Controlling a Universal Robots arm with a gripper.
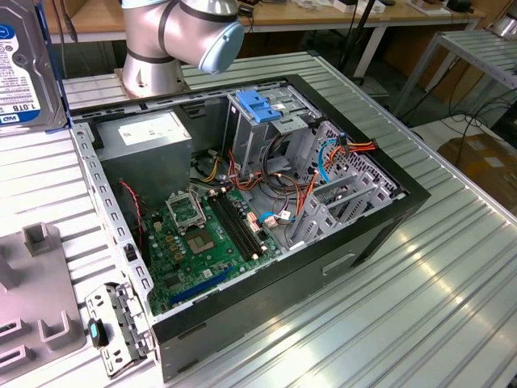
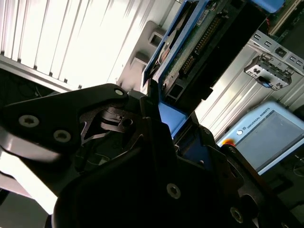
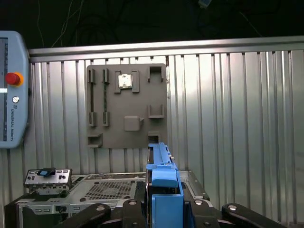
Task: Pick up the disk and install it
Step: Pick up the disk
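The disk [image 1: 24, 69], a silver hard drive with a white-and-blue label and blue side rails, hangs in the air at the exterior view's upper left, above the table and left of the open computer case [image 1: 380, 222]. In the first wrist view the disk [image 3: 160, 166] shows edge-on, its blue rail rising from my gripper [image 3: 164, 209]. In the second wrist view my gripper [image 2: 166, 121] is shut on the disk [image 2: 204, 42], the black fingers [image 2: 142, 114] clamping its blue-railed end. The drive cage [image 1: 271, 137] with a blue latch stands inside the case.
A grey power-supply box [image 1: 153, 137] sits in the case's far corner, the motherboard [image 1: 202, 234] and loose cables below. A grey fixture plate [image 1: 40, 299] and a metal bracket [image 1: 117, 323] lie at the exterior view's left. The arm's base [image 1: 161, 48] stands behind the case. A teach pendant [image 3: 12, 90] lies on the table.
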